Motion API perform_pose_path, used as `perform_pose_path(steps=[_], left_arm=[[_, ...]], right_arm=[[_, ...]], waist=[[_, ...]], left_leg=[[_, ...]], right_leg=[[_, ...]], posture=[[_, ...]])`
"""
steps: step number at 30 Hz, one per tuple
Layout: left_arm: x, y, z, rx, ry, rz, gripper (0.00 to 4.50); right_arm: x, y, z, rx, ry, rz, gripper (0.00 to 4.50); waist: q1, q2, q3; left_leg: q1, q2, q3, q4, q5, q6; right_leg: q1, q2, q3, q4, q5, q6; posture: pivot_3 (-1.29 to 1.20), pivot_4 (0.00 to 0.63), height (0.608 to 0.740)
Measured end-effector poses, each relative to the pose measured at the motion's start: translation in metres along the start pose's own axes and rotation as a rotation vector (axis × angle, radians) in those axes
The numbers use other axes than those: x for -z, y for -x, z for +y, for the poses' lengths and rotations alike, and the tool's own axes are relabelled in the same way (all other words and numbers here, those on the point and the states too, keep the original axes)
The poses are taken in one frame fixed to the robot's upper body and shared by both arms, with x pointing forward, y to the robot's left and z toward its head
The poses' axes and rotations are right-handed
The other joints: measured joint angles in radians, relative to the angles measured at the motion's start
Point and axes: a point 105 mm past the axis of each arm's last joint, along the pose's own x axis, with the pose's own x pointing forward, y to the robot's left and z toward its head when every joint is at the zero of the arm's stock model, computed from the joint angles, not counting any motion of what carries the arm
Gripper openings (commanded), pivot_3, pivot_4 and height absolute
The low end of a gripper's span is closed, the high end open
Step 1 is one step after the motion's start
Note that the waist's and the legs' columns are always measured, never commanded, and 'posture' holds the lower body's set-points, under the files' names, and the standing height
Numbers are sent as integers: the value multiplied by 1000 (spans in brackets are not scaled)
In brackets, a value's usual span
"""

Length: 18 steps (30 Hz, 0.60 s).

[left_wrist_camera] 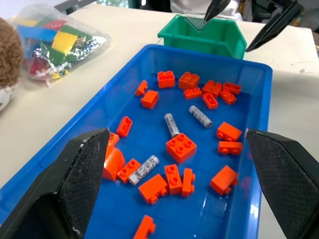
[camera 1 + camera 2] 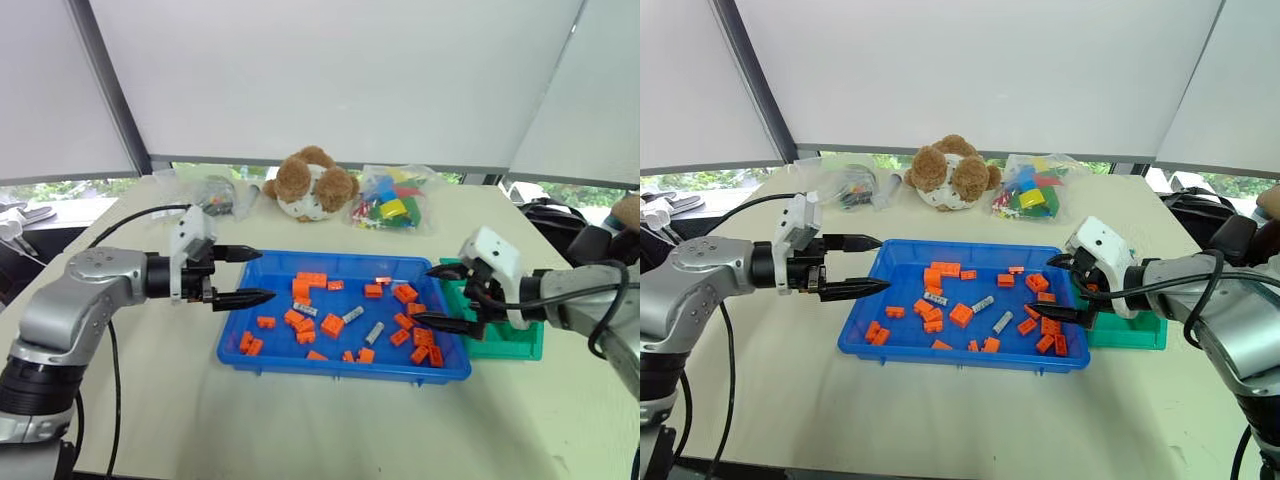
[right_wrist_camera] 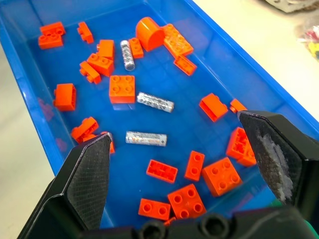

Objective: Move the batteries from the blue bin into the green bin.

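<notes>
The blue bin (image 2: 330, 366) lies mid-table, holding three grey-silver batteries (image 2: 352, 315) among many orange bricks (image 2: 332, 325). The right wrist view shows the batteries (image 3: 155, 101) lying apart on the bin floor. My left gripper (image 2: 262, 274) hovers open over the bin's left rim, pointing right, with nothing between its fingers (image 1: 79, 179). Over the bin's right end, my right gripper (image 2: 424, 294) is open and empty, pointing left. The green bin (image 2: 510, 345) stands just beyond the blue bin's right edge, behind the right gripper; it also shows in the left wrist view (image 1: 204, 37).
A brown plush toy (image 2: 312, 183) and a clear bag of coloured bricks (image 2: 392, 200) sit behind the blue bin. Another clear bag (image 2: 215, 195) lies at the back left. A black bag (image 2: 560, 225) is off the table's right edge.
</notes>
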Motion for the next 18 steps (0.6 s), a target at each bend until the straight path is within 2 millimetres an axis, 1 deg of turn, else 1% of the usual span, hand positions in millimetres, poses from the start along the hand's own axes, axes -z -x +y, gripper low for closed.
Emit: perform_pose_path(steps=[4,7,11,14,18], left_arm=[[0,2,-2,-6,13,-10,4500],[-4,4,-2,-18,11,-32,4500],[-1,4,-4,-22,17,-28,4500],[-3,4,-5,-17,16,-35,4500],[-3,4,-5,-19,15,-37,4500]], right_arm=[[1,-2,-1,-8,-6,3,4436],[-2,-3,-3,-11,5,-1,4436],[-2,-3,-3,-18,6,2,4436],[-1,-5,-2,-31,11,9,4436],[-4,-5,-5,-29,16,3,4436]], waist=[[1,0,0],[-1,0,0],[-1,0,0],[0,0,0],[-1,0,0]], left_leg=[[0,0,0,0,0,0],[0,0,0,0,0,0],[0,0,0,0,0,0],[0,0,0,0,0,0],[0,0,0,0,0,0]], right_leg=[[0,0,0,0,0,0],[0,0,0,0,0,0],[0,0,0,0,0,0],[0,0,0,0,0,0],[0,0,0,0,0,0]], posture=[[0,150,727],[0,150,727],[0,150,727],[0,150,727],[0,150,727]])
